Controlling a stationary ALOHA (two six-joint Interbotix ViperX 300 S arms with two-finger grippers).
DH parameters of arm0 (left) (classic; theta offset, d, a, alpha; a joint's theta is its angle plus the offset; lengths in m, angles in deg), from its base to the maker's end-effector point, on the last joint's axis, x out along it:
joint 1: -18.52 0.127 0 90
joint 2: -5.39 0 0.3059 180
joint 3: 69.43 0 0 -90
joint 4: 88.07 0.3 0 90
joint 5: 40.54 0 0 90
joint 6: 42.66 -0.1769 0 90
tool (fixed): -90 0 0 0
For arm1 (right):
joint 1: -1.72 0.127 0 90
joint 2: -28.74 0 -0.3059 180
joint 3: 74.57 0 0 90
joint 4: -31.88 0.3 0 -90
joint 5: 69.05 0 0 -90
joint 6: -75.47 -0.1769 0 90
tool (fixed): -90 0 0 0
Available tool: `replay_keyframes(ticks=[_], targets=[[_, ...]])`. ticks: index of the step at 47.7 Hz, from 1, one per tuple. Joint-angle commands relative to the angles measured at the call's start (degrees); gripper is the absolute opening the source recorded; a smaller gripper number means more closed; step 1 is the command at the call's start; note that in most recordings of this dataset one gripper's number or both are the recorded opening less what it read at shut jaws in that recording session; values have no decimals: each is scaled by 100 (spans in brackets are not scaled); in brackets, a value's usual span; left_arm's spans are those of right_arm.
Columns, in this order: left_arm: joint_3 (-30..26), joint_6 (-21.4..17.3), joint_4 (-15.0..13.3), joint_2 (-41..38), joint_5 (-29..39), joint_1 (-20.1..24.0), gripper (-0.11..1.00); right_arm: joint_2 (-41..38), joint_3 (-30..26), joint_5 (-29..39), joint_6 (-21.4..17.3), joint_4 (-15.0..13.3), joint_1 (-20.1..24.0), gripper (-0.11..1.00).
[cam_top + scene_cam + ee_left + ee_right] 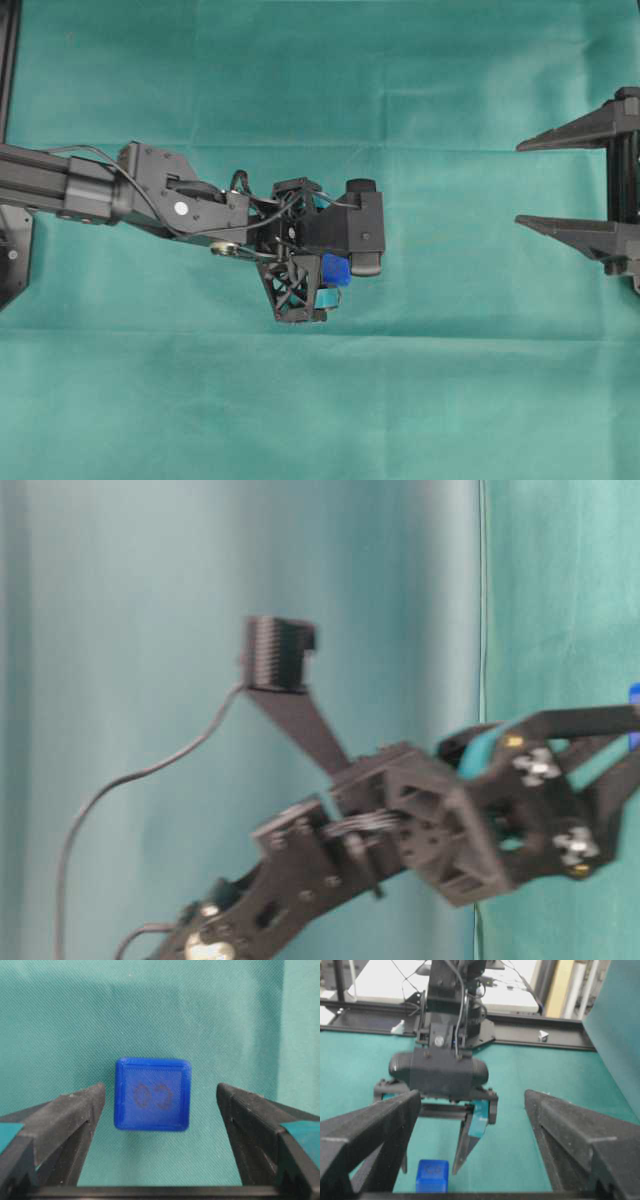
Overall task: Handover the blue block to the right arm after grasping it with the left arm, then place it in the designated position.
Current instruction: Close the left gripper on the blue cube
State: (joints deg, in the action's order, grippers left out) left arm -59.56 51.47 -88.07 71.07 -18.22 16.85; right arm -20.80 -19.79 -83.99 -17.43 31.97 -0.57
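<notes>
Blue block [152,1094] sits on the green cloth [75,1020], centred between the left gripper [160,1105] jaws, wide open, untouched. Right gripper [560,185] waits well apart from the block, jaws wide, empty. Lower straight, close squarely on flat sides.

Robotics lab bench: worktop [320,420] draped in green cloth, black metal frame rail [530,1035] at edge, two black robot arms, loose cabling [120,790], white tabletop behind.

From overhead, the left arm's wrist [340,235] covers part of the blue block [335,270]. The table-level view is blurred, with the block cut off at its right edge. The designated position cannot be made out.
</notes>
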Motion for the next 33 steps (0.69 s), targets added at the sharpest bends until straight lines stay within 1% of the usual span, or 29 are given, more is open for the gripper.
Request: replay_keyframes(ticks=[1, 10, 26, 30, 33], targets=[[-44, -9, 0, 9, -114, -18, 100, -53, -149, -26, 0, -9, -9, 94], [-9, 0, 0, -193, -237, -18, 100, -62, -149, -18, 0, -9, -9, 94], [26, 0, 0, -237, -378, -18, 99, -88, -149, -26, 9, -18, 0, 94], [9, -9, 0, -237, -369, -18, 96, -97, -149, -26, 9, -18, 0, 94], [9, -9, 9, -237, -352, -18, 87, -105, -149, -26, 9, -18, -9, 94]])
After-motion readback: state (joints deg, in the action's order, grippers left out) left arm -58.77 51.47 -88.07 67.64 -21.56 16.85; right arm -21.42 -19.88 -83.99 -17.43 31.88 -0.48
